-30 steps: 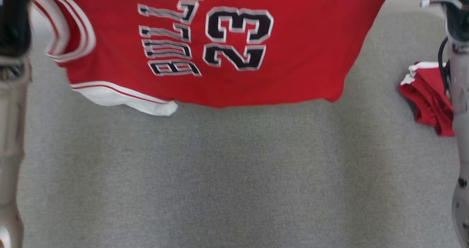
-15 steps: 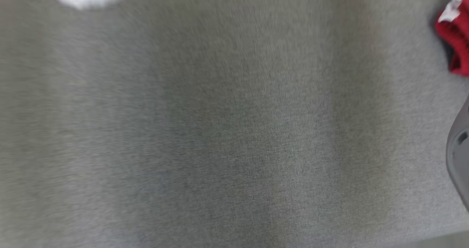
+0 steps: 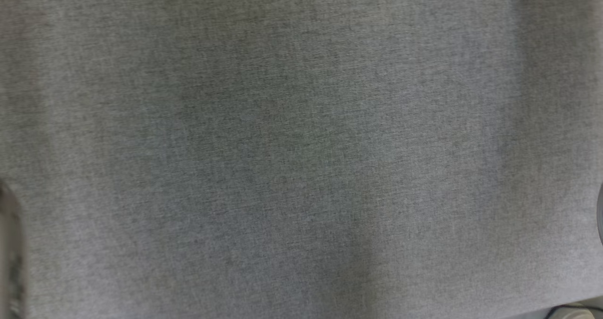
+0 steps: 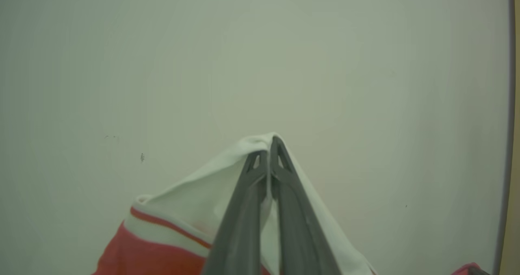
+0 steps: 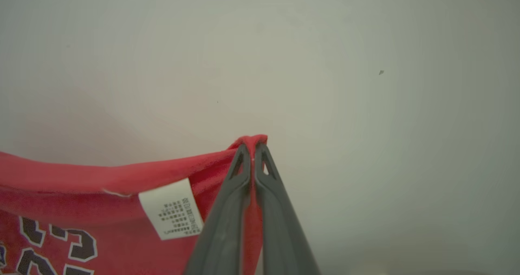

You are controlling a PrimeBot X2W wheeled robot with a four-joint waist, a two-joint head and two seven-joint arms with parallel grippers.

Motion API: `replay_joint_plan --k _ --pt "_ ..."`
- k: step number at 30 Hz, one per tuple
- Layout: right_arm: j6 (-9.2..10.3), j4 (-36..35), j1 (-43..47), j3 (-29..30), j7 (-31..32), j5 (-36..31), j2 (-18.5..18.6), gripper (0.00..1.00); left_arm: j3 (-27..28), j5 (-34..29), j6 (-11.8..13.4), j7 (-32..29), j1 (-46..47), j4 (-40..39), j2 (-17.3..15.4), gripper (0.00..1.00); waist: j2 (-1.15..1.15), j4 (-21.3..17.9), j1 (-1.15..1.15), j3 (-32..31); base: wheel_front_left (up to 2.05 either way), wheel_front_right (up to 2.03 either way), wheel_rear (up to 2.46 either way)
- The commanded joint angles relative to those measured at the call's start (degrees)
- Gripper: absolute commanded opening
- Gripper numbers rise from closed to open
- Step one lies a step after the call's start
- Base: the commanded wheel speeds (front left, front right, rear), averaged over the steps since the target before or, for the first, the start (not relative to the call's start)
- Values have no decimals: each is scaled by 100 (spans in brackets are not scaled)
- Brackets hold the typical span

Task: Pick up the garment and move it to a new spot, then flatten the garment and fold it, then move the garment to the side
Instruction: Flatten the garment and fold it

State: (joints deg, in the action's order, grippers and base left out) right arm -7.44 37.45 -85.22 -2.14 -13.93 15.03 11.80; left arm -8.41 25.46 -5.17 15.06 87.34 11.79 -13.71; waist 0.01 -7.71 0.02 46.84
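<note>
Holding garment (image 4: 162, 246) aloft | your left gripper (image 4: 269, 145) clamped on white trim (image 4: 211, 185), right gripper (image 5: 252, 147) clamped on red edge (image 5: 162, 171) | head camera swung onto surface (image 3: 301, 149) | relocate next.

Left gripper (image 4: 268, 144), fingers pinched tight — right gripper (image 5: 252, 148), the same

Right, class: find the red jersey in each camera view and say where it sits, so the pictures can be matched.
Head view: the camera looks down at grey cloth.
Left wrist view: jersey bottom centre, white trim pinched in the shut left gripper.
Right wrist view: jersey lower left, with label; red edge pinched in the shut right gripper.
Shared landmark: the pale plain backdrop behind both grippers.
</note>
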Motion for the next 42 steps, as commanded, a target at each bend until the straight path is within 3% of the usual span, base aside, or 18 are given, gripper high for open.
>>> replay_joint_plan --k 1,8,14,21,25,42 --pt "-7 -48 207 -214 -36 24 111 0 163 68 -34 7 -300 -153 50 0 -1 166 -2 -196 0 0 0" --pt "-6 -48 1104 -983 126 395 430 0 630 345 -137 3 -1884 -519 212 0 -1 249 -2 -1052 0 0 0" --pt "-6 -23 2089 -1464 1055 784 720 0 691 755 -112 -160 -3591 -717 360 0 -1 295 -2 -2023 0 0 0" --pt "-5 187 3304 -1334 2301 780 680 0 612 1033 81 -359 -5806 -1000 638 0 -1 284 -2 -2925 0 0 0" --pt "-5 113 3957 -1140 2615 710 593 0 442 1200 100 -469 -6740 -1029 773 0 -1 327 -2 -3289 0 0 0" --pt "-5 -656 6215 -11 3479 -44 14 0 39 1508 297 -1051 -8560 -396 810 0 -1 494 -2 -4358 0 0 0"
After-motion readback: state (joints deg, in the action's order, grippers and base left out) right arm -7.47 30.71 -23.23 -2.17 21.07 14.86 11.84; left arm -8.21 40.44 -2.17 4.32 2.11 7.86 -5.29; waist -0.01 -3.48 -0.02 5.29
